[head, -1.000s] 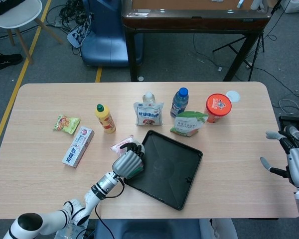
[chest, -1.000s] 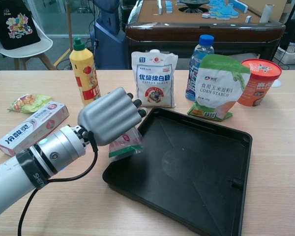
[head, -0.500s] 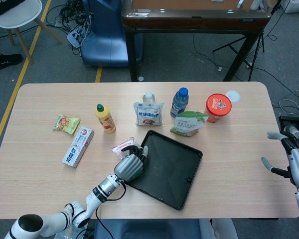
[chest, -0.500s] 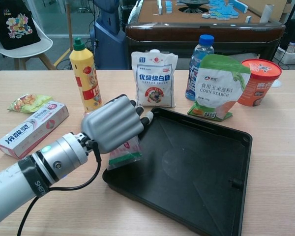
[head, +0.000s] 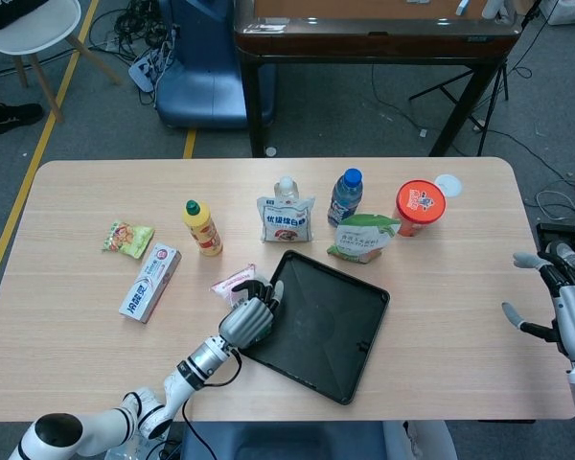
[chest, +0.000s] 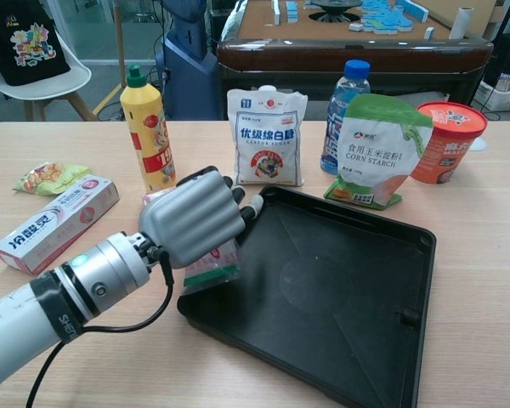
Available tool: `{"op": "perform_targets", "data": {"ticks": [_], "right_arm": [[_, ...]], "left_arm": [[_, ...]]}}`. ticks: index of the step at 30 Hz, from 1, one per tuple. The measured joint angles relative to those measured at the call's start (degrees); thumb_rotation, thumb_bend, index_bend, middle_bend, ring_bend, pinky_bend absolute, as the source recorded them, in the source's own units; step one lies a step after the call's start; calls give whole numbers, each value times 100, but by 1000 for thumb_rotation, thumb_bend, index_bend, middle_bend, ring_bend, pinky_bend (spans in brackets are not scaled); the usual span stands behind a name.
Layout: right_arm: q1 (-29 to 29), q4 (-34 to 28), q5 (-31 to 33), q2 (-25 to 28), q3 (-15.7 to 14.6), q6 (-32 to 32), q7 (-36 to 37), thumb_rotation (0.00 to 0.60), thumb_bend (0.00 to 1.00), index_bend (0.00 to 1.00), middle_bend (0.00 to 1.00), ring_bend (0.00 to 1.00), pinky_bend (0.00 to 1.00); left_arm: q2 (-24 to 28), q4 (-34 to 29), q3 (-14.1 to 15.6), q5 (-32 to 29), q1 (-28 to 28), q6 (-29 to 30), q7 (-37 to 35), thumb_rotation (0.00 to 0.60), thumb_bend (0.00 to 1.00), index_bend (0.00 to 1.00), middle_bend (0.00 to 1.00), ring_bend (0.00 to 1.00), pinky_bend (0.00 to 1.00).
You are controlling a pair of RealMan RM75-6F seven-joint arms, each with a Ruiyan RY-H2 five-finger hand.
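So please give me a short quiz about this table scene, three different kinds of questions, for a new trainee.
1. True or false: the black tray has nothing lying in it.
2. Which thing does the left hand rest on? A) the toothpaste box B) the small pink-and-green packet C) the yellow bottle
3. Fill in: the cup with the red lid stands to the ___ of the corn starch bag in the chest view.

Key
1. True.
2. B. The packet lies at the tray's left edge, under the hand.
3. Right.
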Motion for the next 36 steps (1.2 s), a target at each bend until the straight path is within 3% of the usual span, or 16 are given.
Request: {"op": "perform_targets", "data": {"ticks": [20,36], "right_arm": [[-20,-8,2,8,1,19,7,600,237,248,315,163,202],[4,-28,15,-4,21,-1,-28,600,236,248,316,163,202]], "left_arm": [[18,-56,-50,-27,29,-19,-101,600,312,108,389,455,621],[319,-882,-550,-615,25,-175,-1852,600,312,180,390,455,621]]}}
